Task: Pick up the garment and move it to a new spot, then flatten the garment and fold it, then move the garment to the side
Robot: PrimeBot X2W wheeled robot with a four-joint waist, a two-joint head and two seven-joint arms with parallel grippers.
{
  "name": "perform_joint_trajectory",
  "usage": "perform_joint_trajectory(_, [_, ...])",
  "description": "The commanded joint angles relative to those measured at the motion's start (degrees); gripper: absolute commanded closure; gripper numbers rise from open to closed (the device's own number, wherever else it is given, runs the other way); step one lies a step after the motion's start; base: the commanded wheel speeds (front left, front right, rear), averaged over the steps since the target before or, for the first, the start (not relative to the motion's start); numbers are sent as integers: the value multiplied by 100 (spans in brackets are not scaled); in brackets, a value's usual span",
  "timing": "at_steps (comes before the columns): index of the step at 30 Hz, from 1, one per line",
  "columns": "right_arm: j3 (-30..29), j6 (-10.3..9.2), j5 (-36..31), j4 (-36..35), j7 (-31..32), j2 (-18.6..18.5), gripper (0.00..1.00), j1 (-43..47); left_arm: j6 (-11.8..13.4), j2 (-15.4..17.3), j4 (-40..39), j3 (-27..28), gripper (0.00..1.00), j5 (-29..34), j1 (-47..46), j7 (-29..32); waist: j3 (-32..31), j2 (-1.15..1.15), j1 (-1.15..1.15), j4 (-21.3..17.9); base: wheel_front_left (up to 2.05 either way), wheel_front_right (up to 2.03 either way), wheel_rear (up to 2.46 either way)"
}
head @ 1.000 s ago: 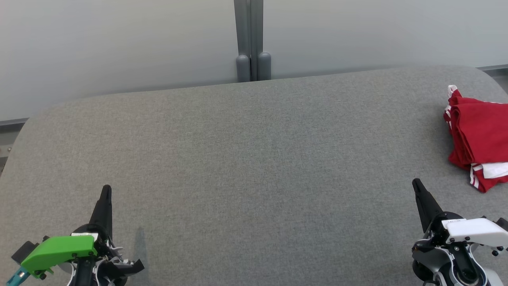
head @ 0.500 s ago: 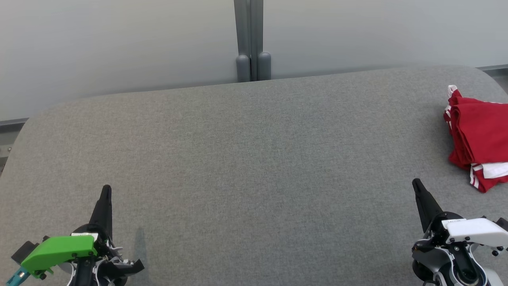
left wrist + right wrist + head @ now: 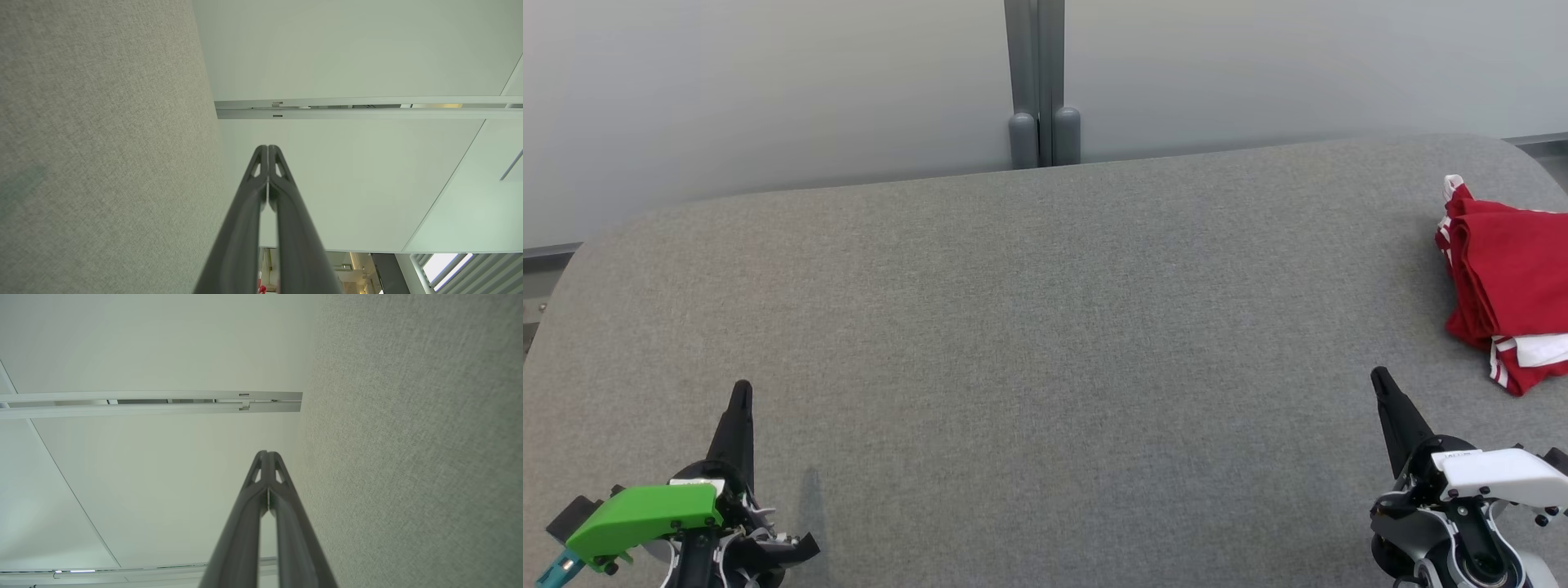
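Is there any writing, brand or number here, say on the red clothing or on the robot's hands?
Nothing here can be read.
White label on the right gripper: print too small to read.
White sticker on the left gripper: too small to read.
Red garment: white stripes, no lettering visible.

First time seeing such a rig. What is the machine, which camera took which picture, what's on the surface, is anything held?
It is a two-armed robot. The wide picture comes from its head camera, looking down on a grey padded table; the left gripper shows lower left, the right gripper lower right. The other two come from wrist cameras, each looking along that arm's dark fingers, closed together. A red garment with white trim lies folded at the table's right edge. Nothing is held.
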Motion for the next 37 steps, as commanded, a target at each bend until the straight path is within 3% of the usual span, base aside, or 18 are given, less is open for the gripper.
perform_joint_trajectory(1, [-9, -2, 18, -23, 14, -30, 100, -49, -27, 8, -6, 15, 100, 25, -65, 26, 0, 0, 0, 0, 0, 0, 0])
perform_joint_trajectory(37, [-9, -2, 19, -23, 13, -30, 100, -49, -27, 6, -6, 18, 100, 30, -66, 26, 0, 0, 0, 0, 0, 0, 0])
